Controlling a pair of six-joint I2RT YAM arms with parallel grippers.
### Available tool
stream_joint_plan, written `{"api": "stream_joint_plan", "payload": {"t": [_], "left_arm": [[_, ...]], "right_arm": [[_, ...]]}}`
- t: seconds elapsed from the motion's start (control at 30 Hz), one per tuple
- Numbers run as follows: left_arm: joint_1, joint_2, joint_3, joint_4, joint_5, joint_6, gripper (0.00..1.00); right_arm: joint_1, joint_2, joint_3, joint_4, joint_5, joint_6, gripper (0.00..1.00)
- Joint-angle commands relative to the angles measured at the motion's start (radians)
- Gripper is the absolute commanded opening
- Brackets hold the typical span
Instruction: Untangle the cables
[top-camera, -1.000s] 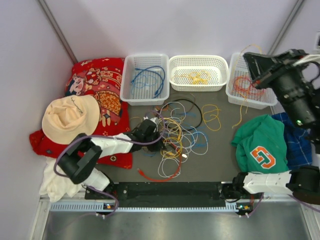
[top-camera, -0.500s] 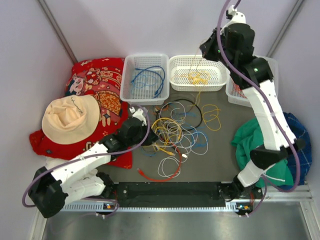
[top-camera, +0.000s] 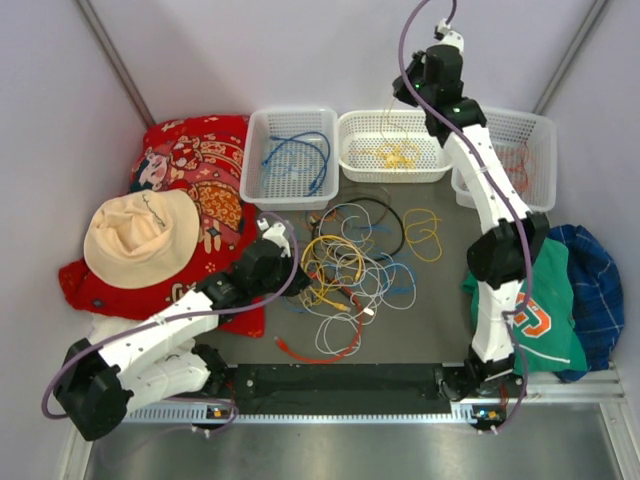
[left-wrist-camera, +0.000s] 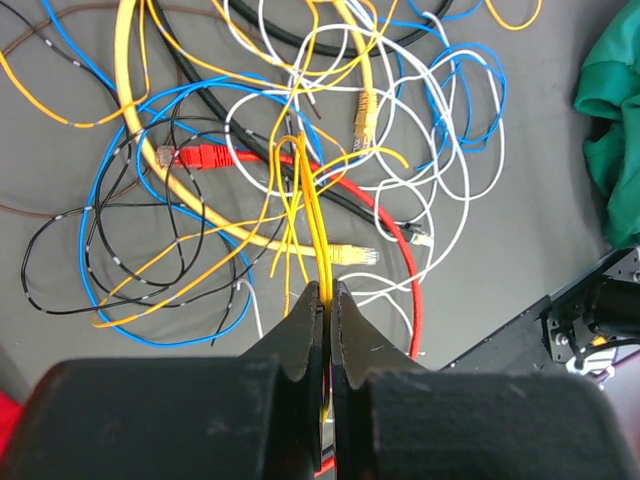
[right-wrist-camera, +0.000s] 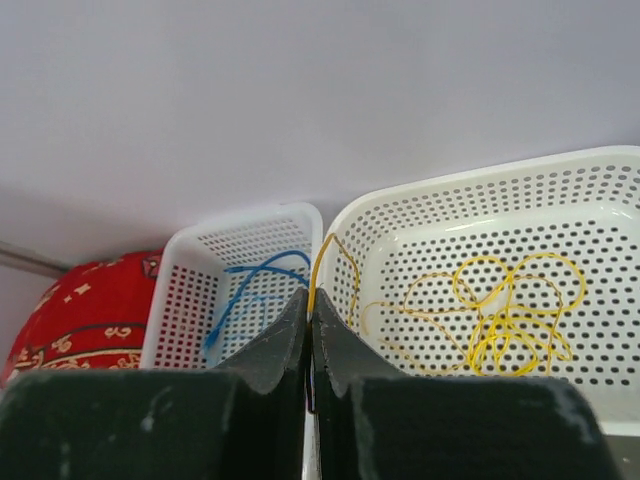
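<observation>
1. Pinching a thin yellow bundle (left-wrist-camera: 312, 215) in fully closed left jaws; strands running straight out from the tips into the tangle (top-camera: 350, 270) mid-counter.
2. Gripping one yellow wire (right-wrist-camera: 335, 250) in closed right jaws, high over the far middle basket (right-wrist-camera: 560, 200), slack trailing in.
3. Watching the red cable (left-wrist-camera: 205, 155) crossing the bundle: probably snagging on a pull.

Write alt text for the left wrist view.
The left gripper is shut on a few thin yellow wires leading from a tangle of yellow, blue, white, black and red cables on a grey table. A green cloth shows at the right edge.
</observation>
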Motion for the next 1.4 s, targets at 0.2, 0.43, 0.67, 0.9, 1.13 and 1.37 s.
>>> {"api": "stream_joint_plan", "payload": {"t": [0.2, 0.43, 0.67, 0.9, 1.13, 1.37], "left_arm": [[-0.001, -0.029, -0.016, 0.048, -0.022, 0.044, 0.00], [-0.001, -0.037, 0.016, 0.054, -0.016, 0.037, 0.00], [-0.001, -0.080, 0.072, 0.028, -0.030, 0.053, 0.00], [-0.001, -0.115, 0.172, 0.005, -0.084, 0.102, 0.00], [-0.001, -0.100, 0.299, 0.074, -0.044, 0.139, 0.00], [-0.001, -0.078, 0.347, 0.105, 0.062, 0.135, 0.00]], "right_arm": [[-0.022, 0.038, -0.034, 0.112, 0.040, -0.007, 0.90], [0.019, -0.186, -0.212, 0.099, 0.031, -0.040, 0.98], [0.144, -0.546, -0.809, 0.270, -0.031, -0.037, 0.94], [0.251, -0.735, -1.145, 0.293, -0.083, 0.035, 0.82], [0.384, -0.909, -1.309, 0.354, -0.163, 0.049, 0.78], [0.451, -0.992, -1.386, 0.514, -0.262, 0.113, 0.78]]}}
